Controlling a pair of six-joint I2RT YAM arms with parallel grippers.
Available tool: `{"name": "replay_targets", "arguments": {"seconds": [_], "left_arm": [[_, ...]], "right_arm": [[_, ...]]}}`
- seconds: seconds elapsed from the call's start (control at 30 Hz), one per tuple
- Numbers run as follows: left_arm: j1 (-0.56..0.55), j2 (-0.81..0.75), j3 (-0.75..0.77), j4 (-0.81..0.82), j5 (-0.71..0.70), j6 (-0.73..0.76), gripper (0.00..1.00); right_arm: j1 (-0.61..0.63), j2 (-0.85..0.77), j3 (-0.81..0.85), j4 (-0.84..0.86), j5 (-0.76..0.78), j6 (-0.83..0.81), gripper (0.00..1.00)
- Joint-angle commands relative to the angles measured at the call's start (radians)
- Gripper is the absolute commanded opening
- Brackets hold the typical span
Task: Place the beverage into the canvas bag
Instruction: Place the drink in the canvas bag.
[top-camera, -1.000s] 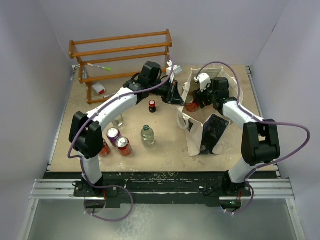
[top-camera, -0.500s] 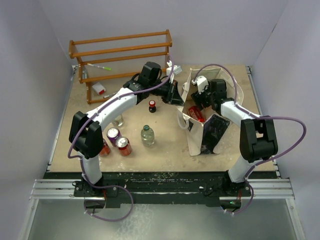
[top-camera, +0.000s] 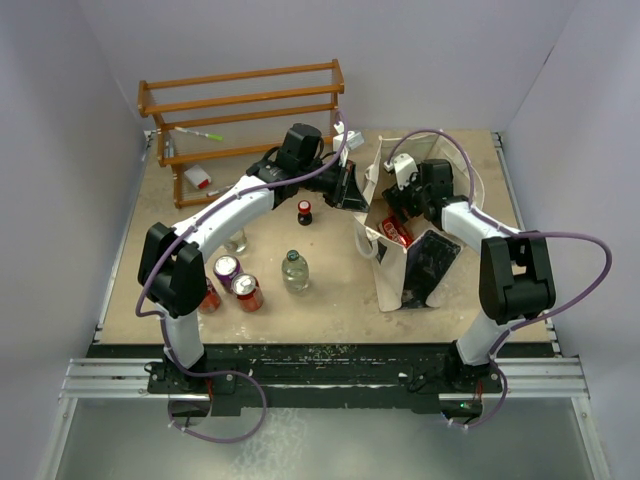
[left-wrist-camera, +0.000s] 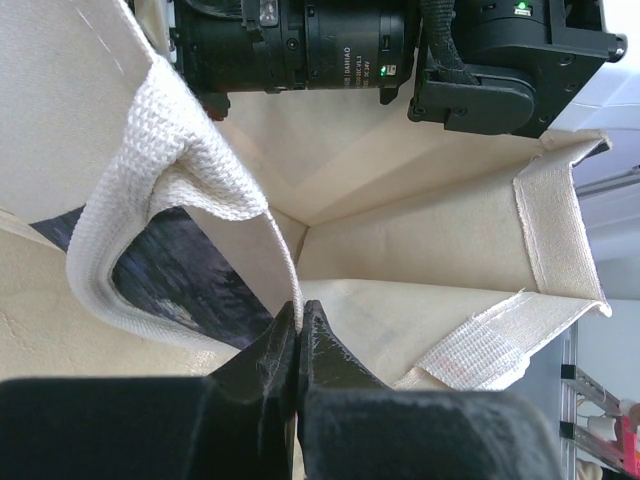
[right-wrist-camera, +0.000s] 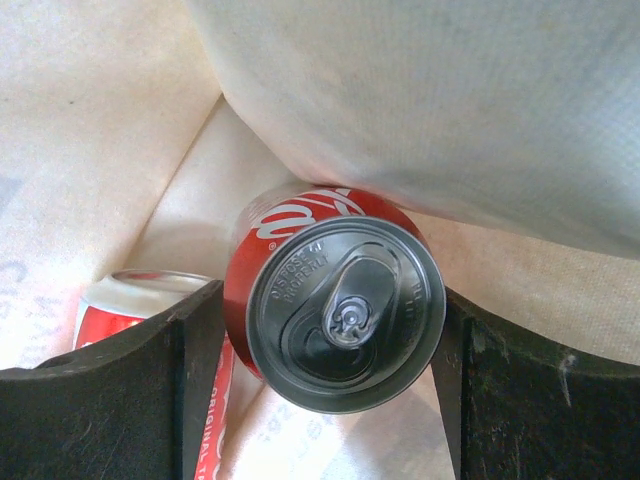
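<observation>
Left gripper (left-wrist-camera: 300, 335): closed, pinching the edge of the bag (left-wrist-camera: 440, 240) by a strap (left-wrist-camera: 170, 170).
Right gripper (right-wrist-camera: 328, 350): inside the bag, jaws flanking the can (right-wrist-camera: 345, 320); whether they press it cannot be told.
Can: red, top facing the wrist camera, inside the bag against its cloth.
Second can (right-wrist-camera: 110, 310): lies beside it.

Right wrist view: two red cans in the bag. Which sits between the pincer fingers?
The red can with its silver pull-tab top facing the camera. The other can lies left of it in the canvas bag, partly hidden behind a finger.
</observation>
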Motion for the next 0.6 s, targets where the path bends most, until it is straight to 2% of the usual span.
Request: {"name": "replay_targets", "arguments": {"seconds": [0.0,0.37,0.57], "left_arm": [[-0.003,-0.046,-0.001,0.010,0.021,0.024,0.00],[-0.003,-0.043,0.019,0.022,0.018,-0.016,0.00],[-0.003,-0.039,0.024,0.026,0.017,-0.031,0.08]], "right_arm": [[-0.012,-0.047,0.051,-0.021,0.028,0.001,0.79],[-0.011,-0.169,0.107,-0.122,-0.039,0.027,0.82],[-0.010,-0.245,0.123,-0.158,-0.048,0.031,0.83]]}}
